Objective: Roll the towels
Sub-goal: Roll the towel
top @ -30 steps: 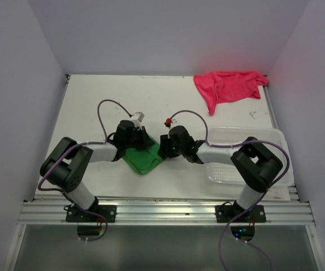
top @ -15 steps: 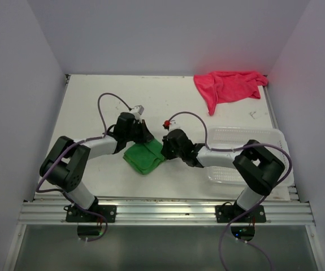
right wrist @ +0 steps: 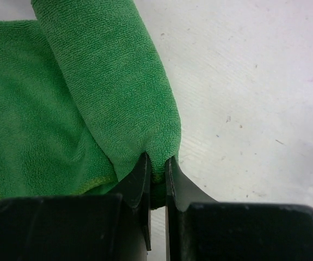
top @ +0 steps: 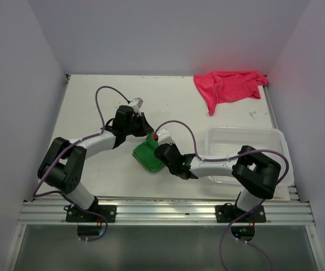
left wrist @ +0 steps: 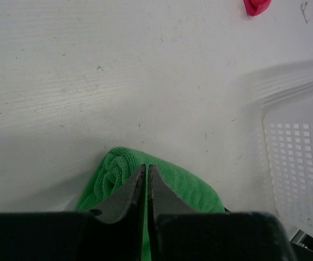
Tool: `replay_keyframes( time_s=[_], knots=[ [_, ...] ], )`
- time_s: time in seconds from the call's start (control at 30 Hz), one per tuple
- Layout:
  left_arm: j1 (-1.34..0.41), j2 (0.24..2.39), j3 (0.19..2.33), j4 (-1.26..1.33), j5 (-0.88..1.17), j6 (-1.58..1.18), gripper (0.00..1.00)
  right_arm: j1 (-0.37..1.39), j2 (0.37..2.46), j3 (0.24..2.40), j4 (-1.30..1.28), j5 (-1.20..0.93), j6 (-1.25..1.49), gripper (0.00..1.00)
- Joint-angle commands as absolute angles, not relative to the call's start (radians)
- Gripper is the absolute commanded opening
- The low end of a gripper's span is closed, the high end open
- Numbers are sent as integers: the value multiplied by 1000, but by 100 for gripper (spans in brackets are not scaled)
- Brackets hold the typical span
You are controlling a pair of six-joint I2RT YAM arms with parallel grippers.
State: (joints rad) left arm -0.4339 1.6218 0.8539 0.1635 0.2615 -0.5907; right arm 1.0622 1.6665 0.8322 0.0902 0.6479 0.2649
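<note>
We've got the green towel (top: 148,156) bunched into a thick, partly rolled wad on the table (top: 89,107). It sits just beside the clear mesh basket (top: 275,136), on the side toward the left arm, not touching it.

The right gripper (top: 163,153) reaches out from over the basket. In the right wrist view its fingertips (right wrist: 143,163) are clamped on the end of a rolled fold of the green towel (right wrist: 107,81), and you can see cloth squeezed in the slit between them.

The left gripper (top: 145,132) sits on the side of the green towel farthest from the basket. From the left wrist camera its fingers (left wrist: 132,187) are pressed nearly together with just a hairline gap, right over the green towel (left wrist: 115,166). We can't tell whether any cloth is actually caught in there. The corner of the basket (left wrist: 298,157) shows at the edge of that view.

The pink-red towel (top: 228,86) lies crumpled and unrolled beyond the basket, at the far edge of the table, well apart from both grippers.
</note>
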Motion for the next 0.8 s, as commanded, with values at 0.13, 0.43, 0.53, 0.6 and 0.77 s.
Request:
replay_keyframes(
  time_s=[0.13, 0.43, 0.53, 0.6, 0.77],
  knots=[
    [-443, 1565, 830, 198, 287, -597, 8, 1172, 1776, 911, 120, 957, 97, 0],
    [-475, 1543, 845, 189, 291, -595, 8, 1272, 1893, 971, 133, 1095, -35, 0],
    [-494, 1537, 833, 187, 287, -598, 8, 1301, 1933, 1002, 120, 1117, -60, 0],
    [-503, 1536, 812, 189, 282, -603, 8, 1312, 1957, 1028, 92, 1120, -55, 0],
    [-515, 1542, 746, 215, 268, -612, 8, 1325, 1983, 1052, 60, 1098, -32, 0]
  ],
)
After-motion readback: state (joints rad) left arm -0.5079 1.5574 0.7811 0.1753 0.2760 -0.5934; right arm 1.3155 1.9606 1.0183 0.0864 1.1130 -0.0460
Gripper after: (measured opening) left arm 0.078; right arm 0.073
